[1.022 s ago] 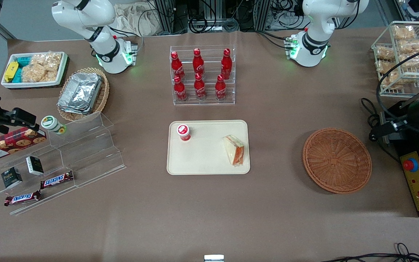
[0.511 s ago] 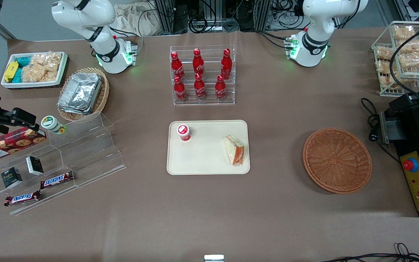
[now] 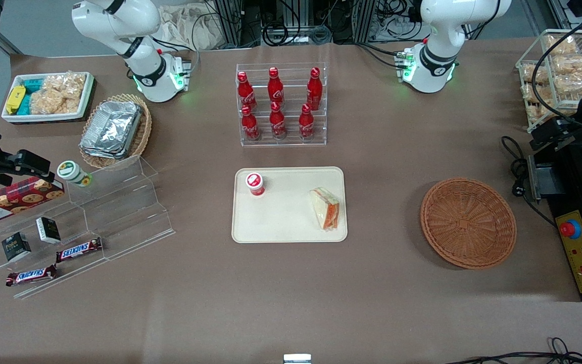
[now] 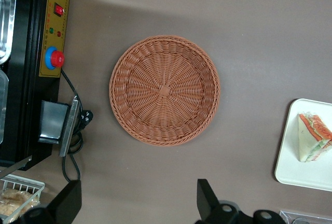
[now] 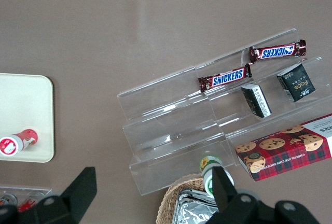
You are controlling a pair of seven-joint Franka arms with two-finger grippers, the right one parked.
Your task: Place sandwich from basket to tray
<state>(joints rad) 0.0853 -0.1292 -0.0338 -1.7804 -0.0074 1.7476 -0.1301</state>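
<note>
The sandwich (image 3: pixel 327 208), a wrapped wedge with orange-red filling, lies on the beige tray (image 3: pixel 291 225) at the tray's edge nearest the basket. The round reddish-brown basket (image 3: pixel 468 222) stands empty on the table toward the working arm's end. My left gripper (image 3: pixel 556 132) hangs high near the table's edge, past the basket and farther from the front camera than it. The left wrist view looks down on the basket (image 4: pixel 164 89), the sandwich (image 4: pixel 313 137) and the tray's corner (image 4: pixel 301 175). The gripper (image 4: pixel 137 193) is open, its fingers wide apart with only bare table between them.
A red-capped cup (image 3: pixel 255 183) stands on the tray. A black control box (image 3: pixel 579 247) with a red button and a wire rack of bagged snacks (image 3: pixel 559 76) flank the gripper. A cola bottle rack (image 3: pixel 281 106) stands mid-table. An acrylic shelf (image 3: pixel 119 212) sits toward the parked arm's end.
My left arm has drawn away from the basket, moving farther from the front camera at the table's edge. The sandwich and basket have not moved.
</note>
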